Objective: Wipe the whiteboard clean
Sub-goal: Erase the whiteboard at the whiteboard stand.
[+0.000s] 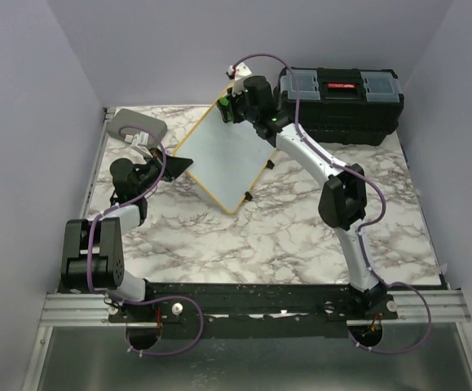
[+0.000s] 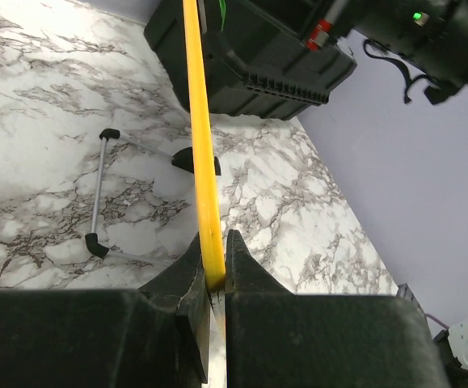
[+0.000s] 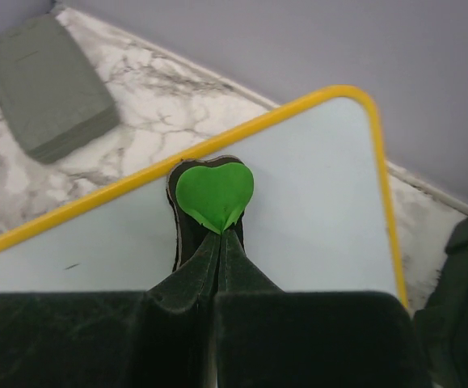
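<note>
L gripper (image 2: 213, 257) pinches whiteboard (image 1: 229, 159) by its yellow rim, holding it tilted on table (image 1: 293, 240) nr black toolbox (image 1: 341, 106); R gripper (image 3: 220, 242), clamped on green heart pad (image 3: 215, 194), sits at board's far corner.

A black toolbox (image 1: 339, 104) is seen at the far right of a white marble-patterned tabletop (image 1: 284, 236), set close against the back wall (image 1: 219, 49); two clear-lidded compartments and a red part between them are shown on its lid; its ribbed side is caught in the left wrist view as well. A flat grey case (image 1: 138, 126) with rounded corners is laid in the far left corner, well apart from the toolbox. The table is enclosed by plain lilac-grey walls; an aluminium rail (image 1: 431, 308) is fixed along its near edge.
</note>
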You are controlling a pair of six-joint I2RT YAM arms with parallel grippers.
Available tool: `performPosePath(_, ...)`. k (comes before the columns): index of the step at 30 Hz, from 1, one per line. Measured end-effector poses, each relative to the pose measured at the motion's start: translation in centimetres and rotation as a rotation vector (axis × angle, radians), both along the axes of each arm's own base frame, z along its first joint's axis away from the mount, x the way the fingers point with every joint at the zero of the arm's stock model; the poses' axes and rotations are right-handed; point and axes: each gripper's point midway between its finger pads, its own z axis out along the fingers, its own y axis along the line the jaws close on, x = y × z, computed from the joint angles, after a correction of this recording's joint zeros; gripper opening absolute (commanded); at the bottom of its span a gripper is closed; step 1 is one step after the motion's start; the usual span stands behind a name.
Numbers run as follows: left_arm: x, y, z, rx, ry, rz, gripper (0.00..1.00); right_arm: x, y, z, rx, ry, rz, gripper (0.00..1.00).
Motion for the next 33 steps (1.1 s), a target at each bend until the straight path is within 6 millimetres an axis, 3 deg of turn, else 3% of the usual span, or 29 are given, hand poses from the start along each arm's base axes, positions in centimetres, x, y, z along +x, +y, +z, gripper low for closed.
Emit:
performPosePath(5, 0.0, 0.0, 0.0, -0.003, 0.003, 0.0, 0.0, 4.3, -4.8, -2.1, -0.022, 0.012, -0.121, 0.01)
performPosePath(8, 0.0, 0.0, 0.0, -0.002, 0.002, -0.001, 0.0, 5.4, -7.1, -3.6, -0.042, 0.035, -0.159, 0.01)
performPosePath(11, 0.0, 0.0, 0.0, -0.002, 0.0, -0.001, 0.0, 5.1, -8.7, -5.8, -0.078, 0.073, -0.154, 0.01)
performPosePath(18, 0.0, -0.1, 0.1, -0.002, -0.003, -0.004, 0.0, -0.2, -9.5, -9.2, -0.117, 0.173, -0.027, 0.01)
performPosePath(24, 0.0, -0.1, 0.1, 0.002, -0.009, -0.006, 0.0, -6.6, -7.9, -12.1, -0.126, 0.267, 0.106, 0.01)
performPosePath(33, 0.0, -0.1, 0.1, 0.004, -0.01, -0.005, 0.0, -12.2, -1.8, -9.5, -0.066, 0.271, 0.278, 0.01)
